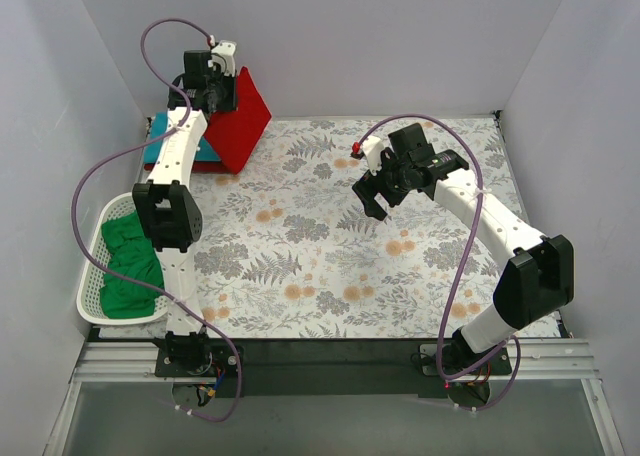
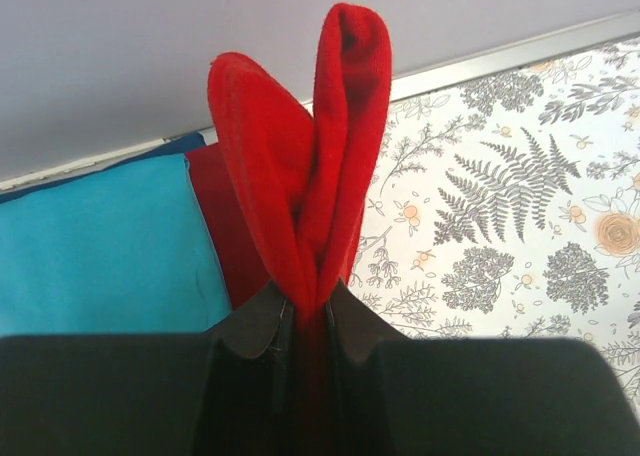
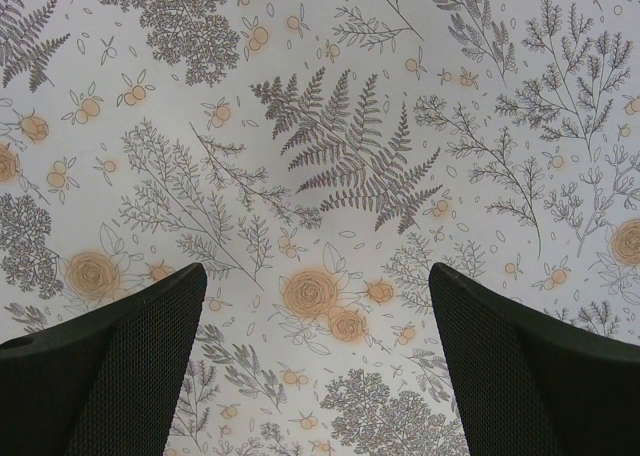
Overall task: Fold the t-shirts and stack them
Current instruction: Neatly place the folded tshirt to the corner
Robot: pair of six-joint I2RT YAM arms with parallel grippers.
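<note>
Tee (bright red) pinched inside L claw, sticking out.

Lab test booth: plain white walls, aluminium frame.

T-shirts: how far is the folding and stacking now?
Done: a teal shirt and a darker red shirt lie flat at the far-left corner. In hand: the left tool is shut on a bright red shirt by them. Left: the green shirt lies crumpled in the basket; the right tool hangs open.
</note>
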